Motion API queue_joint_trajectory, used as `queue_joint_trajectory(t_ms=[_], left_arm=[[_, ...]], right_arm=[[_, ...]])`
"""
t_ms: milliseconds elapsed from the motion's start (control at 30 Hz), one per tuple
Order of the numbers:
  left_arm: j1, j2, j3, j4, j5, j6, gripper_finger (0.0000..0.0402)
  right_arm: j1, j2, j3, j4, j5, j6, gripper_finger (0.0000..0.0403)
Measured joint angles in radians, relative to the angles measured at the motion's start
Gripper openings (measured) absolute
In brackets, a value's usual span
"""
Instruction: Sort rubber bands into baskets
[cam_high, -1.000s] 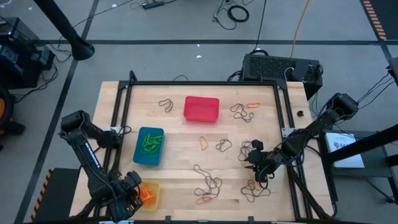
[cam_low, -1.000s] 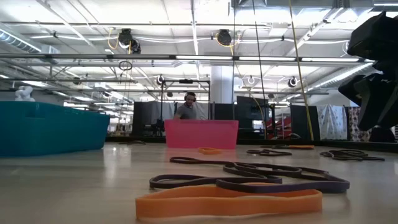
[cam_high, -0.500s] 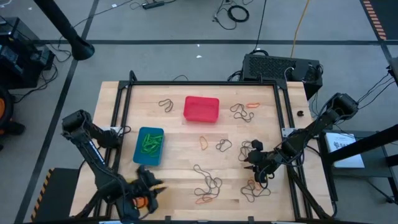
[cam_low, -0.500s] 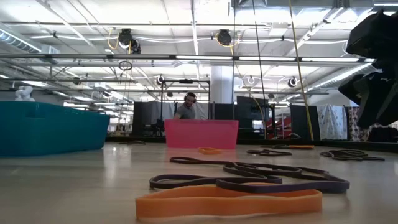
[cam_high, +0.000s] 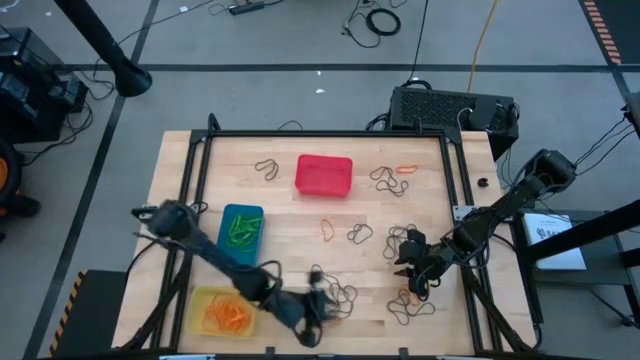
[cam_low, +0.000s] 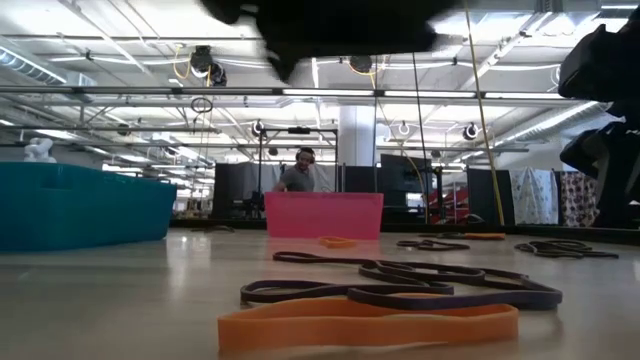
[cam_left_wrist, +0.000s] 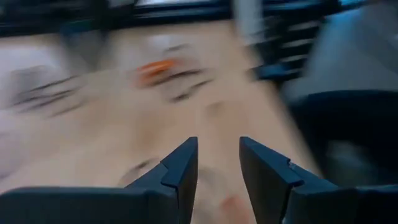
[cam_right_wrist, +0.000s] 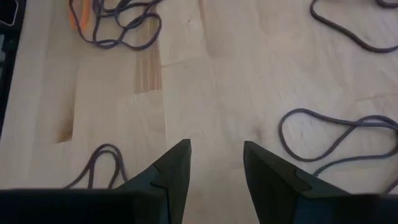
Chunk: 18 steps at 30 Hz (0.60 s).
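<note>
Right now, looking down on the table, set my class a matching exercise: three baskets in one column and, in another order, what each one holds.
Column one:
1. red basket
2. blue basket
3. yellow basket

Column two:
a. orange rubber bands
b. no bands to be seen inside
c. green rubber bands

Right pairs: 1-b, 2-c, 3-a.
</note>
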Motion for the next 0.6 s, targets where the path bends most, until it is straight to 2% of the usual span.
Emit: queue_joint_trajectory(t_ms=[100, 167, 267, 400, 600], left_arm=[[0.034, 0.084, 0.0, 0.19, 0.181, 0.037, 0.0125], [0.044, 0.118, 0.0, 0.251, 0.218, 0.036, 0.0125], [0.046, 0.153, 0.025, 0.227, 0.227, -0.019, 0.0125], [0.023, 0.16, 0.106, 0.064, 0.257, -0.103, 0.0125], [-0.021, 0.148, 0.298, -0.417, 0.16, -0.267, 0.0125]], right_arm=[[0.003, 0.0, 0.0, 0.014, 0.001, 0.006, 0.0141], [0.011, 0.0, 0.0, 0.046, 0.001, -0.002, 0.0141], [0.027, 0.0, 0.0, 0.111, 0.001, -0.023, 0.0141], [0.052, 0.0, 0.0, 0.165, 0.0, -0.053, 0.0141], [0.06, 0.0, 0.0, 0.178, 0.004, -0.067, 0.0141]])
